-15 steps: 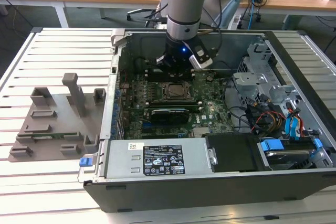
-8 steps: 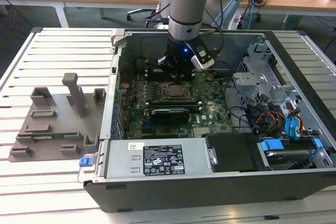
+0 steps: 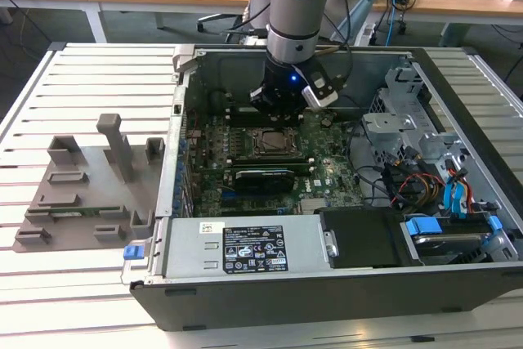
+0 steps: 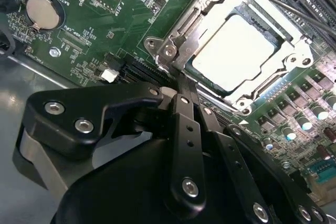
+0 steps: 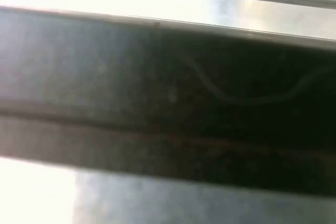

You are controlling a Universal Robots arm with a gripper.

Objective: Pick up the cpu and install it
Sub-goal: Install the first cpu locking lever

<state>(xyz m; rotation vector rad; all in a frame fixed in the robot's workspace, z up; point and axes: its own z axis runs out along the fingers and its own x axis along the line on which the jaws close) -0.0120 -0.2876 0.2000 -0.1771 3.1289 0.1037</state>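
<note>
The cpu (image 4: 237, 51), a silvery-white square chip, lies flat inside the metal socket frame (image 4: 181, 51) on the green motherboard (image 4: 110, 19). In the second wrist view my gripper (image 4: 176, 86) hangs just beside a corner of that frame, its black fingers (image 4: 185, 114) drawn together with nothing between them. In the exterior view the gripper (image 3: 276, 109) hovers inside the open computer case, right behind the socket frame (image 3: 274, 141).
A grey plastic tray (image 3: 90, 185) with upright blocks lies on the slatted table at the exterior view's left. The power supply (image 3: 245, 247) fills the case's front. Drive bays and loose cables (image 3: 417, 181) crowd its right side. A coin battery (image 4: 43, 12) sits on the board.
</note>
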